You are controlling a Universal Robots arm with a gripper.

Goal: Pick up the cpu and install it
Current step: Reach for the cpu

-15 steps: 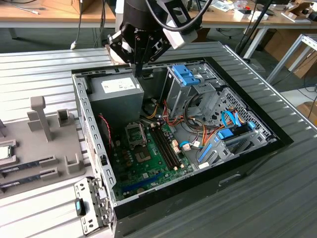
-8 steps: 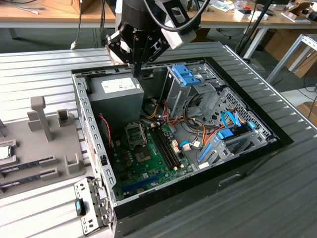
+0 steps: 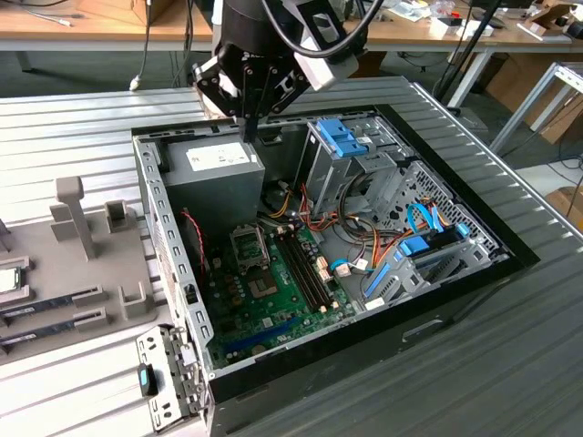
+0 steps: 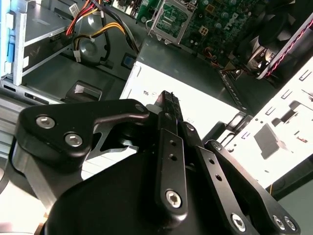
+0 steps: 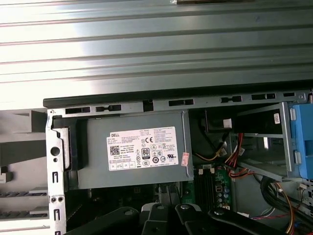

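Gripper (image 3: 247, 130) hangs just above the power supply (image 3: 211, 177) at the back corner of the open case (image 3: 437, 282). Jaws pressed together, nothing visible between them. The cpu (image 3: 8, 279) lies on the grey tray (image 3: 91, 273) at the exterior view's left, half cut off by the edge and well apart from the gripper. Interior of the socket (image 3: 248, 244) is hard to make out.

Below the gripper (image 3: 248, 134) the power supply (image 3: 219, 182) blocks descent; the socket (image 3: 249, 244) beside it lies open above.

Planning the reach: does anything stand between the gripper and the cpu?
The gripper hangs over the power supply; the cpu lies on the tray at the exterior view's left. The case wall and the tray's upright posts stand between them.
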